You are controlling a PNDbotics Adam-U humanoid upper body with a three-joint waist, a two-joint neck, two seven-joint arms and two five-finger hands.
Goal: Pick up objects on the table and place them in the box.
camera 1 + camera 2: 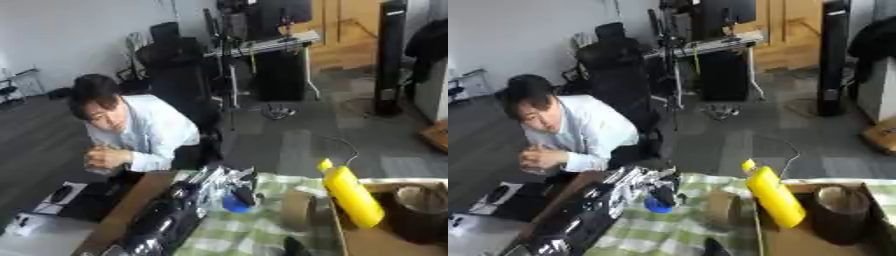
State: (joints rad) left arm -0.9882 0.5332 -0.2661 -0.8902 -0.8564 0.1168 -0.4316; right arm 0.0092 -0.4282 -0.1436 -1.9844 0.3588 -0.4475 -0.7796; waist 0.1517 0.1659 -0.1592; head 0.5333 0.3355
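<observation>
One blue object (234,204) sits pinched in the curled fingers of my left hand (223,186) above the checked surface (254,235), well left of the box (376,240), and could drop short there, or bump the yellow bottle (352,194) leaning at the box's near wall.

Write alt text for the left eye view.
The robot's left hand holds a blue object over a green checked cloth. A yellow bottle leans at the cardboard box edge, beside a tape roll.
</observation>
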